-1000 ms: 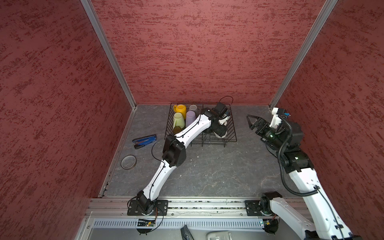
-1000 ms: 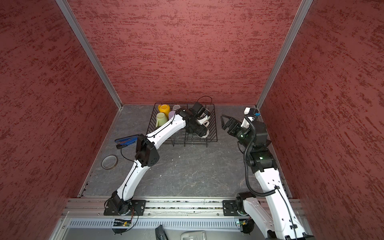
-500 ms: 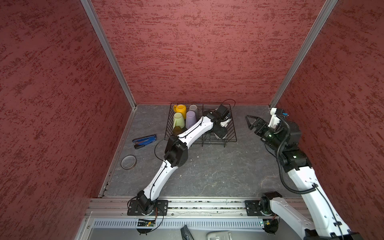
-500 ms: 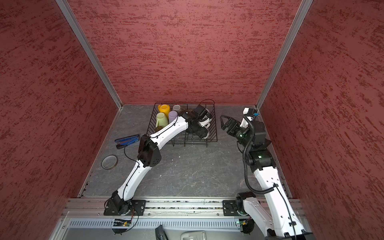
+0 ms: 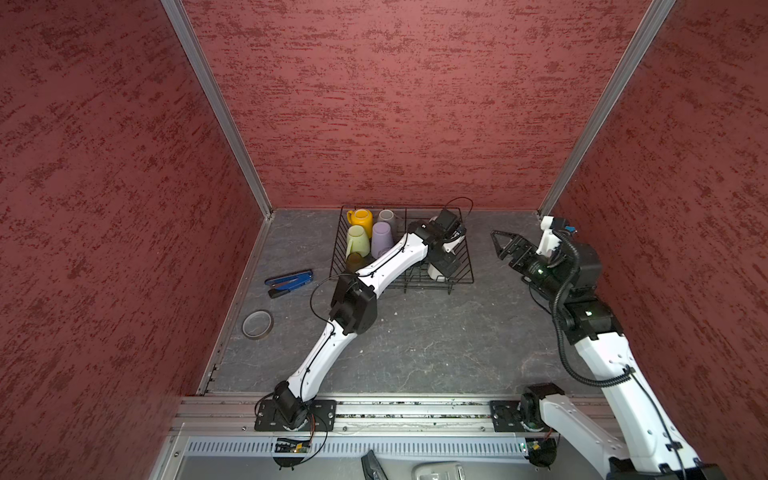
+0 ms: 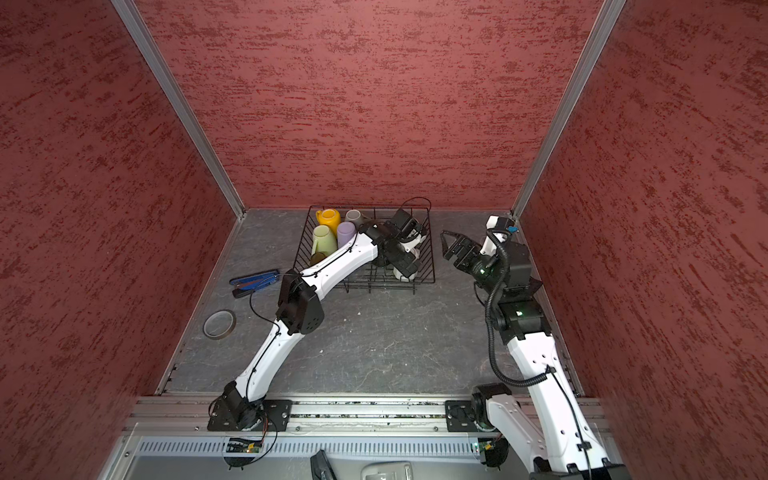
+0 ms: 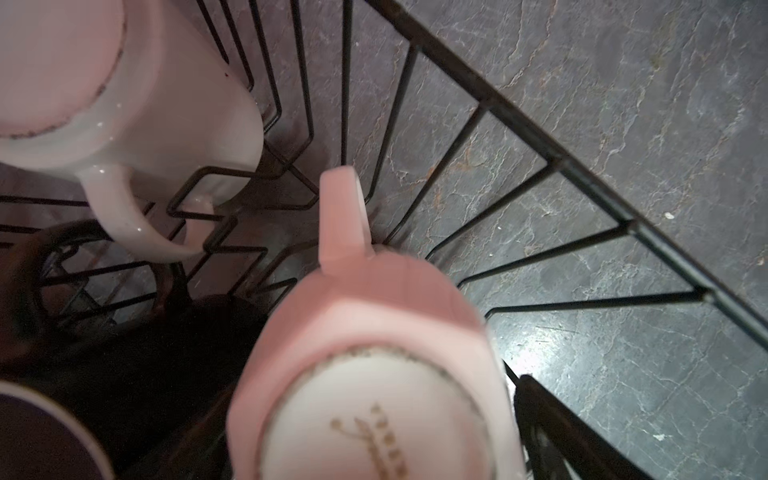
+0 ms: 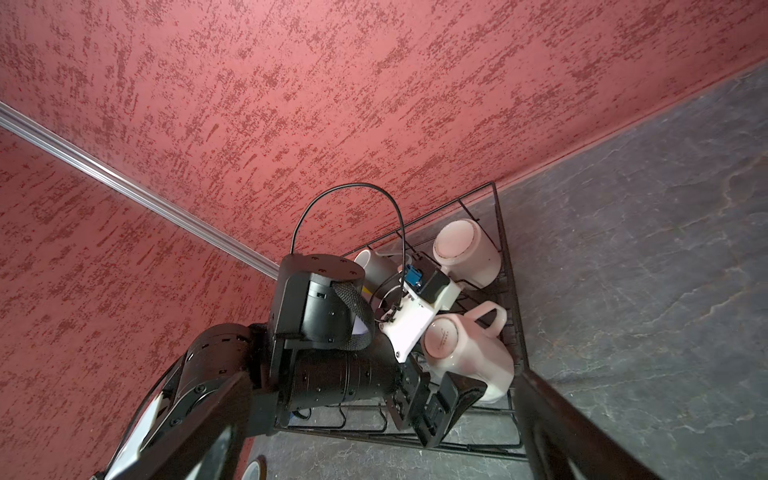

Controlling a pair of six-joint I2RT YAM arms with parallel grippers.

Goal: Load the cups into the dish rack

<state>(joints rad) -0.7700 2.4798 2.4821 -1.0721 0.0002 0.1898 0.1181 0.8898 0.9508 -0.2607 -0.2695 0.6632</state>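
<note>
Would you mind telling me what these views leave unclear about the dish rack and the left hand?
The left hand: whether it grips the white faceted mug; its wrist covers it in both top views, and the left wrist view shows only one finger.
The olive-brown glass: mostly behind the left arm in both top views.
A dark shape: blurred in the left wrist view.

Legible text, numbers, brands: none are made out in any view.
Item 1: a gold printed mark [image 7: 376, 436] is borne on the upturned base of the faceted mug [image 7: 386, 316]. It is blurred in the left wrist view, and no letters can be read.
The same mark [image 8: 443, 336] is seen in the right wrist view, too small to be read.
</note>
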